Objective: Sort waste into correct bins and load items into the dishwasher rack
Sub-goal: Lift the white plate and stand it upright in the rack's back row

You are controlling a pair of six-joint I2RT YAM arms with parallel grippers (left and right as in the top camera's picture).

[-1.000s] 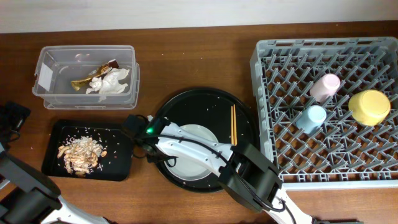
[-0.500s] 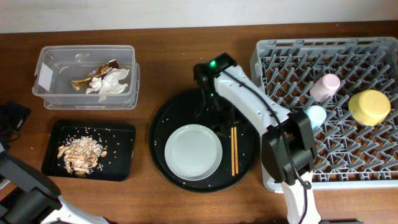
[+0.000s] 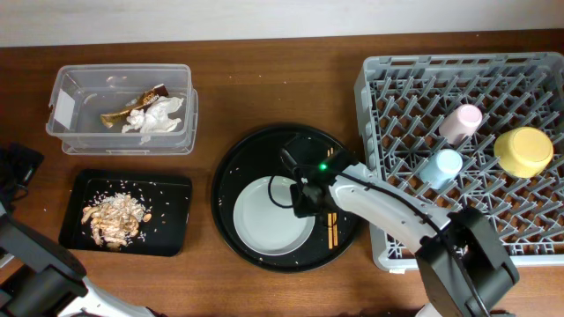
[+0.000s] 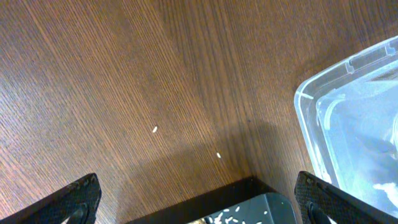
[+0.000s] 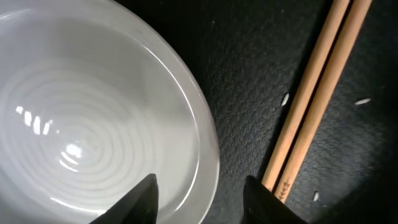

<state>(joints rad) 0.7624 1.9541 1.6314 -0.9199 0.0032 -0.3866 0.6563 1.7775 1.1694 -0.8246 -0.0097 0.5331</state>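
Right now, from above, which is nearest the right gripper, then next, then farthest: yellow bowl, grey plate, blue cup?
1. grey plate, just beside the right gripper, on the round tray.
2. blue cup, in the rack, on its near side.
3. yellow bowl, by the rack's far edge.

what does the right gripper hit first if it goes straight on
probably the rim of the pale grey plate, which lies between the right gripper fingers; the chopsticks sit just outside. depth unclear

The right claw (image 5: 200, 198) has swung from the round tray's (image 3: 238, 167) far rim down to the plate (image 3: 264, 224) edge beside the chopsticks (image 5: 305, 93).
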